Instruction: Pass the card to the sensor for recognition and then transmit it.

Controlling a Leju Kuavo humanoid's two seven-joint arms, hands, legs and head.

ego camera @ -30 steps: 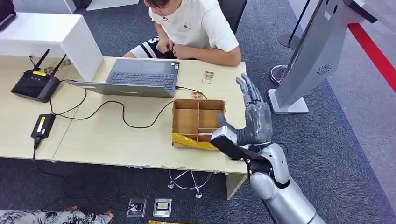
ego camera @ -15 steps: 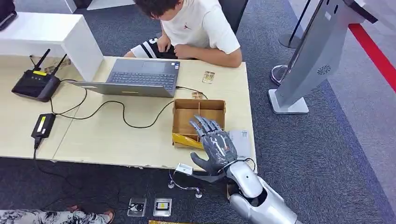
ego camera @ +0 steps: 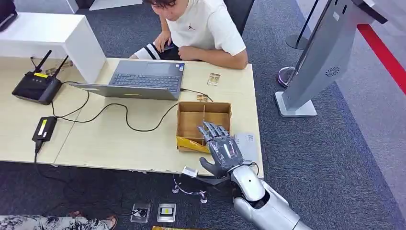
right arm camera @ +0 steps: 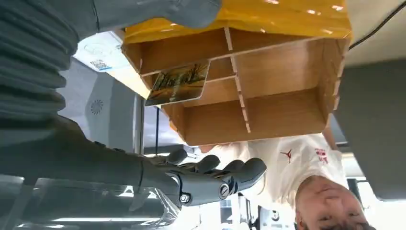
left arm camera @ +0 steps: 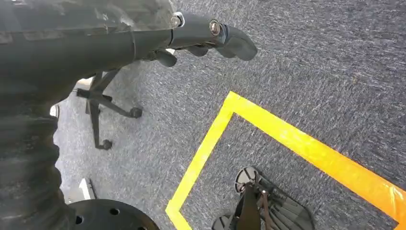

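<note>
A divided cardboard box (ego camera: 191, 117) stands on the desk near its right end. My right hand (ego camera: 221, 148) hovers over the box's near right corner, palm down, fingers spread, holding nothing. In the right wrist view a picture card (right arm camera: 178, 82) leans inside one compartment of the box (right arm camera: 287, 110), apart from my fingers (right arm camera: 215, 179). A flat white sensor pad (ego camera: 247, 142) lies on the desk just right of the box. My left hand (left arm camera: 210, 36) hangs over the carpet, fingers extended and empty.
A person sits at the far side behind a laptop (ego camera: 143, 79). Cables, a router (ego camera: 37, 86) and a power brick (ego camera: 44, 128) lie on the left. Two more cards (ego camera: 213, 79) lie beyond the box. A grey kiosk (ego camera: 325, 62) stands right of the desk.
My right hand came down from an upright pose beside the desk's right edge and moved left over the box's near corner; in the last half second it barely shifted.
</note>
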